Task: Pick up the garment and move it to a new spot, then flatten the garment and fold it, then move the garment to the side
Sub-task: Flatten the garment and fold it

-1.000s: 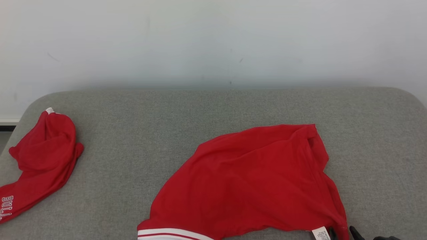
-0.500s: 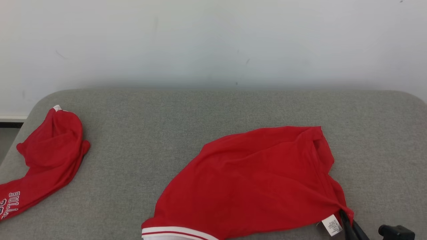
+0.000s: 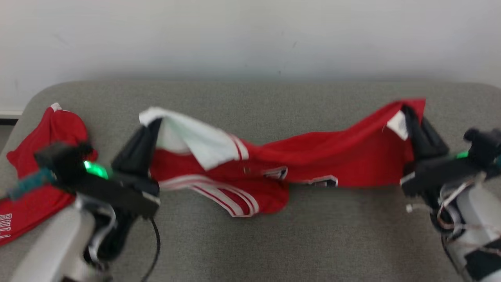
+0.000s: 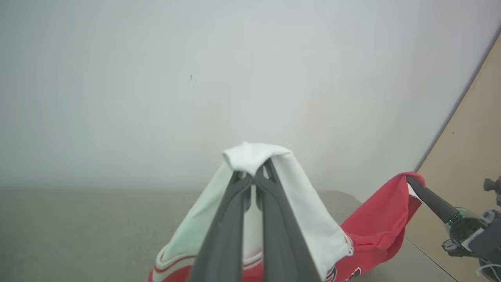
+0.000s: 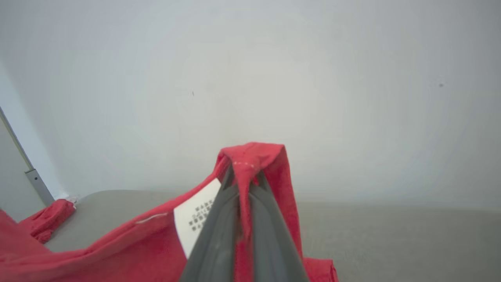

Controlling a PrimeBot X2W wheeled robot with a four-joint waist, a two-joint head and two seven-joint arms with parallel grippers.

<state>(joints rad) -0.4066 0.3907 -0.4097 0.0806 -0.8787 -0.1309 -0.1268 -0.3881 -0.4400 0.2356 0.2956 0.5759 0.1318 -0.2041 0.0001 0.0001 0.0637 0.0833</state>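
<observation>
1. over the grey cushion (image 3: 282,243), the garment (image 3: 313,164) hangs slung between your two grippers. both ends are raised and the middle sags but hangs clear of the fabric surface.
2. your left gripper (image 3: 153,124) is clenched on the white-lined, striped end of the garment. the left wrist view shows cloth draped over both fingertips, with the fingers pressed together.
3. your right gripper (image 3: 408,111) is clenched on the plain red end, just beside the white care label (image 3: 396,124). the right wrist view shows a fold of red cloth pinched between the closed fingers.
4. governing relation: the garment's long axis runs left to right, from one pair of jaws to the other, roughly parallel to the wall (image 3: 250,35). neither arm is nearer, since each holds one end.
5. slack is present. the span droops, and the striped hem bunches under the middle, nearer your left gripper than your right. judged: drawing the grippers apart along that axis would take up the sag before you lay the garment down.
6. a second red garment (image 3: 43,164) lies on the left end of the cushion, just beside your left arm. judged risk: a set-down further left could foul it.
7. task standing, judged: the pick-up is made. placing, flattening and folding are not yet done.
</observation>
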